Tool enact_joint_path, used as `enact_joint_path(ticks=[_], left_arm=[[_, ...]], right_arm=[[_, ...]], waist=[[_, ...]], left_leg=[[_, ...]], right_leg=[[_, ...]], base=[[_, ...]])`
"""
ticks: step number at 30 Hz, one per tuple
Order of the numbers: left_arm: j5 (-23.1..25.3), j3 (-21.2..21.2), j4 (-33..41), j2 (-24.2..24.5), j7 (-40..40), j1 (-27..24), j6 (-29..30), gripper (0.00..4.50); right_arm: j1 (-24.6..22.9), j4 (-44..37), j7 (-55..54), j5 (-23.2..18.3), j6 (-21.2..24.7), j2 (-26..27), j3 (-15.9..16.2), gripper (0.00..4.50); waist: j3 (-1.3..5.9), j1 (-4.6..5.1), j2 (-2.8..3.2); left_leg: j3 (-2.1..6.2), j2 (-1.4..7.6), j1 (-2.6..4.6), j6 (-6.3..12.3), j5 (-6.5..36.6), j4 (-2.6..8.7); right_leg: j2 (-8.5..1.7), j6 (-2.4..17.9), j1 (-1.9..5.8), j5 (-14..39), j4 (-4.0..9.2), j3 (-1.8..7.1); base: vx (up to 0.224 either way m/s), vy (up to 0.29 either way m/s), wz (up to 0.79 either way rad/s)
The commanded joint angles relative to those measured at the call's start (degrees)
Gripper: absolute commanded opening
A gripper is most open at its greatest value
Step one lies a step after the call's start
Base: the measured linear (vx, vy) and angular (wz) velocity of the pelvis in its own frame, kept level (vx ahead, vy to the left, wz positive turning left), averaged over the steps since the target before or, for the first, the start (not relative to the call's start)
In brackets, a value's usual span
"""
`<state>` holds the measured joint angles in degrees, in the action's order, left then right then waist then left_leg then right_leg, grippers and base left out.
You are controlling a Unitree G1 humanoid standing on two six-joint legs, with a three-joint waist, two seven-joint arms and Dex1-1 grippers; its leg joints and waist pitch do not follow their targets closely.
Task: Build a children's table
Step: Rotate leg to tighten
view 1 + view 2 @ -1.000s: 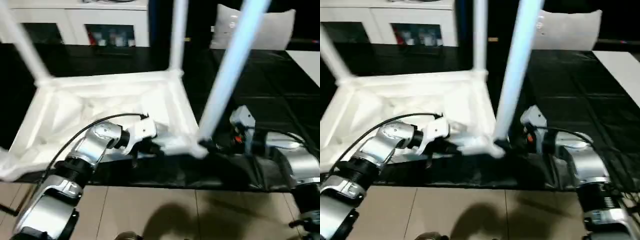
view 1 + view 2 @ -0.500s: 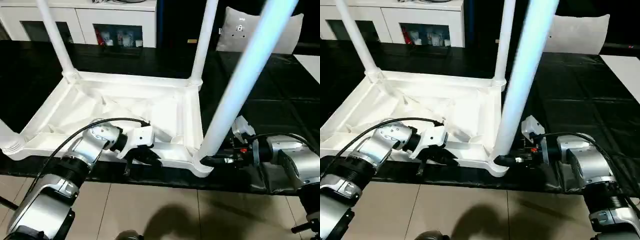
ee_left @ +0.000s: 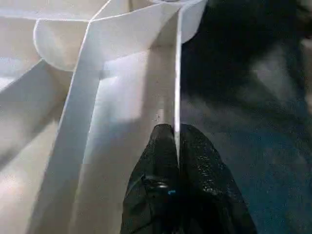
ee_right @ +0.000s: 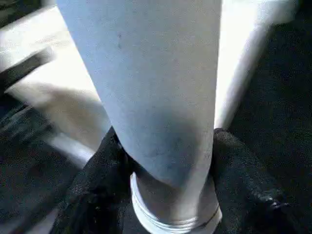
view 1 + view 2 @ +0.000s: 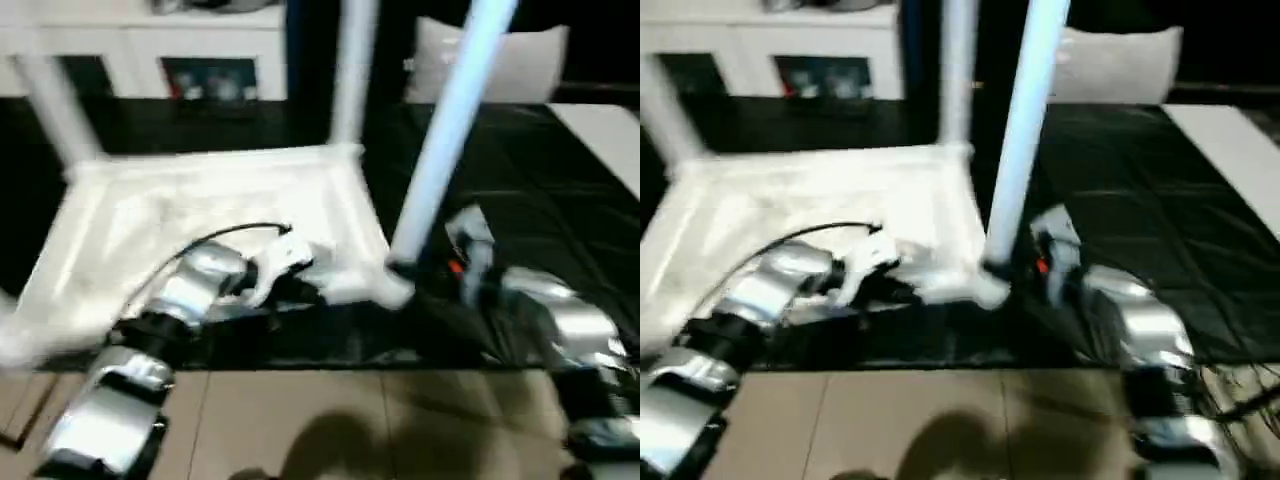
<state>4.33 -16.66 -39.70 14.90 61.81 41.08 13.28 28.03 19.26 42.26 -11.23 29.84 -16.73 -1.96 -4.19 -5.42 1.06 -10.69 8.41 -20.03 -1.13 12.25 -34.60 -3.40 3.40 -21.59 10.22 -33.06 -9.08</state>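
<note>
**Table upside down, both claws on its near edge**

The children's table (image 5: 215, 205) lies inverted on the black counter (image 5: 540, 170), with the ribbed underside facing up. Its long axis runs from 9 o'clock to 3 o'clock across the head view. The legs point upward, out of the top of the picture. One far leg (image 5: 352, 70) stands at the 12 o'clock corner of the top, and another far leg (image 5: 45, 105) stands toward 10 o'clock.

The near leg (image 5: 445, 130) rises from the corner socket (image 5: 385, 285) at about 5 o'clock of the tabletop and leans a little toward 1 o'clock. The right claw (image 4: 165, 161) is clamped on this leg just above the socket, one black finger (image 4: 95, 180) on each side of the round shaft.

The left claw (image 3: 175, 146) is pressed together on the thin near wall (image 3: 176, 73) of the tabletop, with the wall between its two fingers. In the head view this claw (image 5: 300, 290) sits at the near edge, just beside the socket.

Behind the counter, a white cabinet (image 5: 170, 50) stands at 11 o'clock and a white pillow (image 5: 500, 65) at 1 o'clock.
</note>
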Motion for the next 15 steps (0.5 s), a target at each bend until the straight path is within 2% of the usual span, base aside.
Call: enact_joint_path(ticks=[1,3,4,7,9,11,14,15], left_arm=[[-1.55,0.89,-0.55,-6.04,-6.84,2.44,3.1,0.0],[-1.62,2.21,-1.75,-8.35,-11.49,3.54,4.53,0.0],[-1.6,2.62,-2.06,-9.13,-13.09,3.94,4.99,0.0],[-1.4,3.63,-1.99,-10.63,-15.91,4.83,5.92,0.0],[-1.34,3.79,-1.64,-10.83,-16.21,4.94,6.33,0.0],[-0.96,3.31,-1.04,-10.53,-15.58,4.75,5.87,0.0],[-0.12,2.06,-0.27,-9.53,-14.36,3.92,4.55,0.0],[-0.11,2.04,-0.25,-9.51,-14.32,3.9,4.51,0.0]], right_arm=[[2.09,4.13,-10.97,1.46,1.9,5.85,1.16,2.03],[3.64,6.34,-15.25,1.86,0.93,7.95,0.2,2.03],[4.23,7.15,-16.45,1.92,0.45,8.67,-0.12,2.03],[4.93,7.8,-17.02,3.09,-1.71,9.59,0.7,2.03],[5.02,7.73,-16.68,3.36,-2.39,9.76,0.89,2.68],[4.88,7.07,-15.37,3.26,-3.21,9.73,1.03,2.7],[4.83,6.74,-14.55,3.43,-4.64,9.05,1.22,3.14],[4.83,6.74,-14.52,3.44,-4.7,9.02,1.24,3.14]], waist=[[3.16,0.23,-0.68],[3.21,0.31,-0.47],[3.3,0.25,-0.58],[3.63,-0.05,-0.55],[3.97,-0.16,-0.57],[4.02,-0.21,-0.5],[3.82,-0.16,-0.42],[3.76,-0.23,-0.17]], left_leg=[[3.16,5.76,0.75,0.79,9.52,4.34],[3.06,5.62,0.89,1.08,9.3,4.24],[3.08,5.61,0.8,1.54,8.44,4.25],[3.07,6.01,0.31,3.37,5.58,4.29],[3.16,6.15,-0.03,4.5,2.76,4.2],[3.0,6.15,-0.2,6.01,1.62,4.01],[2.99,6.22,-0.13,6.03,2.98,4.12],[3.05,6.23,-0.13,5.89,3.31,4.15]], right_leg=[[-8.6,2.8,2.48,27.79,6.48,4.87],[-8.41,2.7,2.35,27.37,6.63,4.86],[-8.4,2.85,2.55,26.02,6.43,4.92],[-8.46,4.05,2.73,19.17,5.32,5.39],[-8.4,5.7,3.02,13.36,4.25,5.52],[-8.53,7.43,2.98,8.86,3.74,5.59],[-8.48,7.14,3.0,11.32,4.17,5.44],[-8.53,6.98,3.0,11.91,4.27,5.42]], base=[[0.0,0.0,0.0],[0.0,0.0,0.0],[0.0,0.0,0.0],[0.0,0.0,0.0],[0.0,0.0,0.0],[0.0,0.0,0.0],[0.0,0.0,0.0],[0.0,0.0,0.0]])
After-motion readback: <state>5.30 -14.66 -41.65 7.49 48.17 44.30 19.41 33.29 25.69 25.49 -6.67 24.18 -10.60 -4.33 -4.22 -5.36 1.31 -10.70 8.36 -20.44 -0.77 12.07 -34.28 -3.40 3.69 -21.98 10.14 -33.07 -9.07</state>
